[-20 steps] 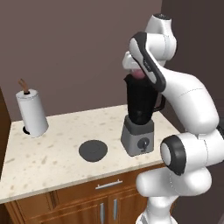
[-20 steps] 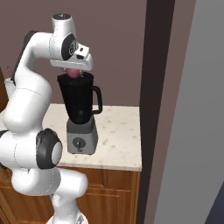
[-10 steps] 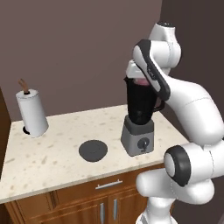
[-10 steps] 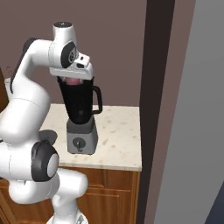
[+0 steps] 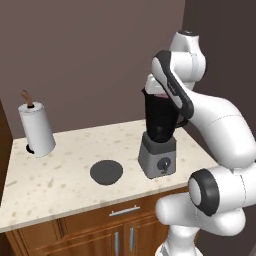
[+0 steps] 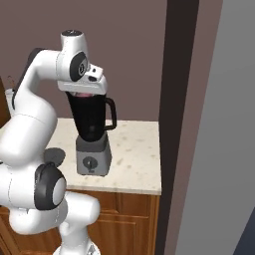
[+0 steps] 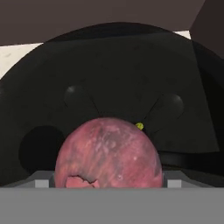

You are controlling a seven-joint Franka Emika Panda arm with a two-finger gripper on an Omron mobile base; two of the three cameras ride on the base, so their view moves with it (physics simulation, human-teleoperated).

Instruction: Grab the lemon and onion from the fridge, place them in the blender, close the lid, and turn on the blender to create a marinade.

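Note:
The blender (image 5: 160, 125) stands on the counter, a black jar on a grey base. My gripper (image 6: 83, 90) hangs straight down at the jar's mouth, shut on the reddish-pink onion (image 7: 108, 153). A sliver of the onion (image 6: 84, 93) shows pink under the hand. In the hand view the dark jar interior (image 7: 113, 78) lies below the onion. A small yellow speck of the lemon (image 7: 139, 126) peeks past the onion's edge. The lid (image 5: 106, 172) lies flat on the counter, left of the blender. The fridge's (image 6: 224, 124) grey side rises to the right of the counter.
A white paper-towel roll (image 5: 36, 129) stands at the counter's (image 5: 60, 185) back left. The blender's knob (image 5: 161, 165) faces the front edge. A dark wall runs behind the counter, and wooden cabinet doors (image 5: 120, 235) sit below it.
The hand has come down with the onion from above the jar to its mouth. The blender and lid have not moved.

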